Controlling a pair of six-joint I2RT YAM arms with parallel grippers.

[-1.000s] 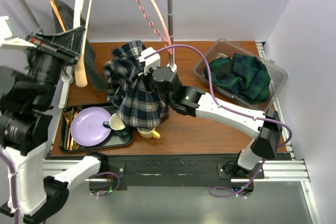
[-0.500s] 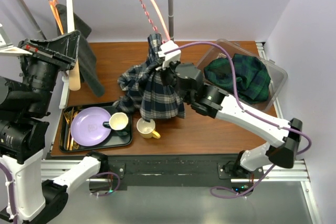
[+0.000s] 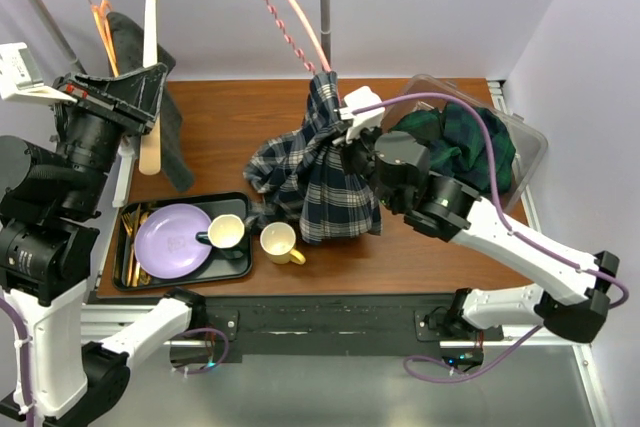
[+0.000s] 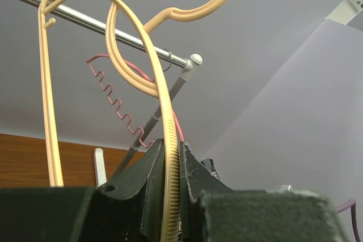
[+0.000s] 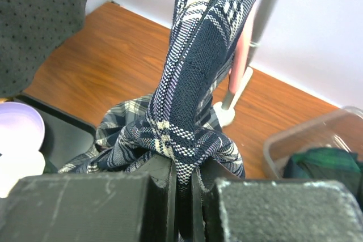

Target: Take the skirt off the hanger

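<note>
The plaid skirt (image 3: 320,177) hangs bunched over the table, its top corner up against the lower end of the pink wavy hanger (image 3: 290,17) on the rack. My right gripper (image 3: 352,142) is shut on a fold of the skirt (image 5: 204,43), which stretches up from the right gripper (image 5: 182,177) to the pink hanger (image 5: 244,55). My left gripper (image 3: 150,87) is shut on the arm of a tan hanger (image 3: 150,7) held clear of the rail. In the left wrist view the tan hanger (image 4: 144,72) runs between the jaws of the left gripper (image 4: 170,157).
A clear bin (image 3: 530,147) with green plaid cloth stands at the right. A black tray (image 3: 180,277) holds a purple plate (image 3: 172,240) and a cup (image 3: 226,233); a yellow mug (image 3: 279,243) stands beside it. The rack post (image 3: 324,7) rises behind the skirt. A dark garment (image 3: 170,137) hangs at the left.
My right gripper has moved right and toward the bin with the skirt, drawing it out from the pink hanger. The tan hanger in my left gripper has swung more upright.
</note>
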